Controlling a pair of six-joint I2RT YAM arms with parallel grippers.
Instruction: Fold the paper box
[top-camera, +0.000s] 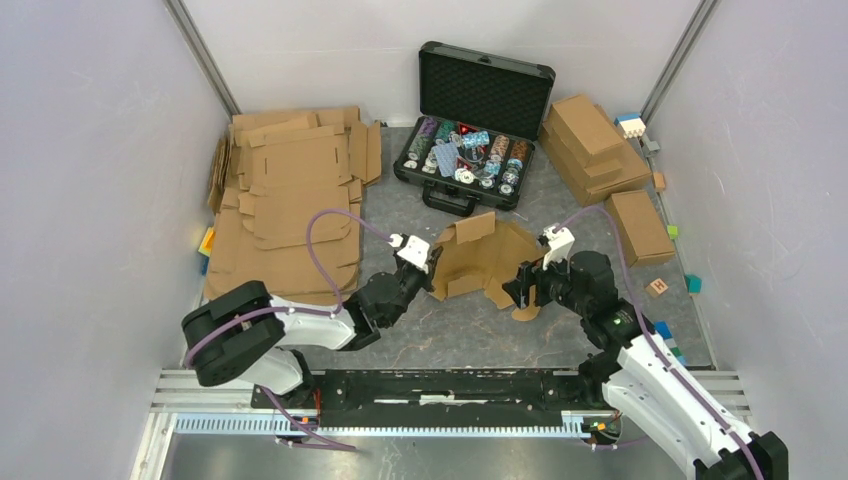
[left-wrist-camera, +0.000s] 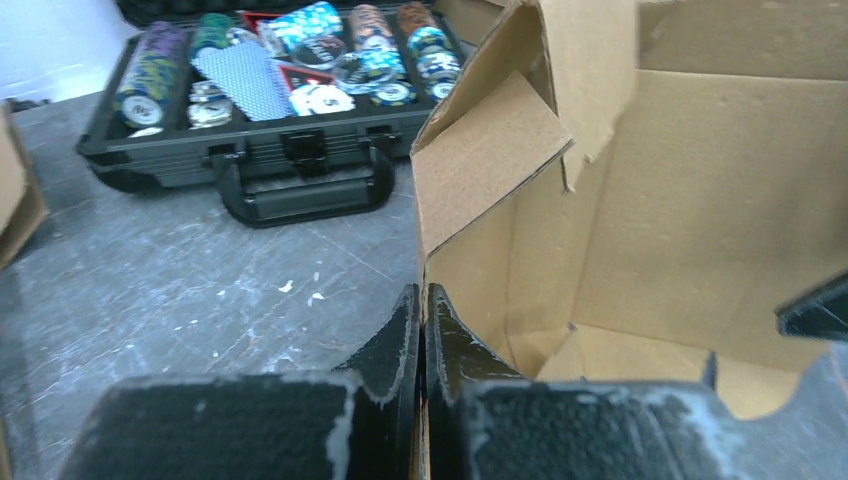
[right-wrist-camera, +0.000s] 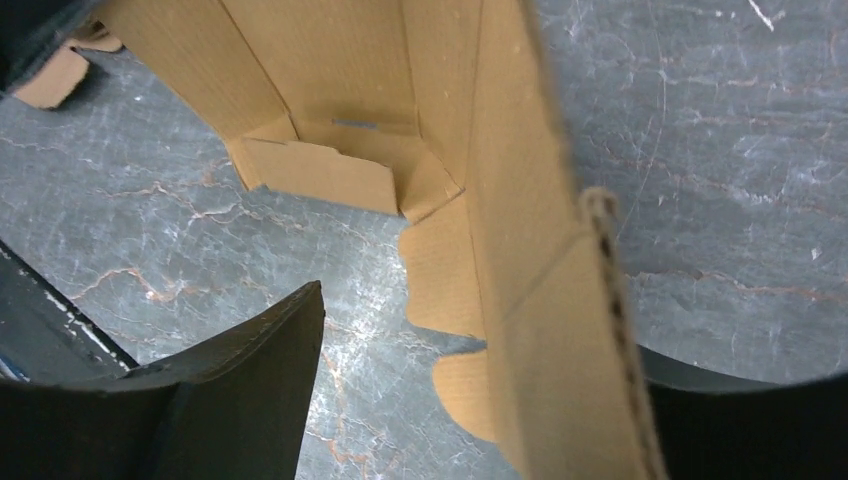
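The left claw (left-wrist-camera: 424, 325) is pinched tight on the paper box (top-camera: 487, 262). In its wrist view the two black fingers (left-wrist-camera: 400, 345) press together, with only the thin edge of an upright cardboard side wall between them. Just ahead and to the right of that claw the box opens out as a half-formed tray. A short flap bends inward above the held wall, and a broad panel lies beyond the fingertips. The box rests on the grey marbled surface (top-camera: 460, 335) between the two claws, its panels raised at uneven angles.

The right claw (right-wrist-camera: 480, 340) has its jaws spread wide. A tilted panel of the box passes through the gap, nearer the right-hand finger (right-wrist-camera: 740, 420) than the left-hand one. The left-hand finger is clear of the cardboard, with bare surface showing beside it. The cardboard hides the spot where it might meet the right-hand finger, so contact there cannot be told.

Farther out beyond the left claw lies an open black poker chip case (top-camera: 470, 130), with rows of coloured chips and its handle turned toward the claw. Off to the left of that claw is a stack of flat cardboard sheets (top-camera: 290, 200). Beyond the right claw and to its right are several folded cardboard boxes (top-camera: 595, 145).
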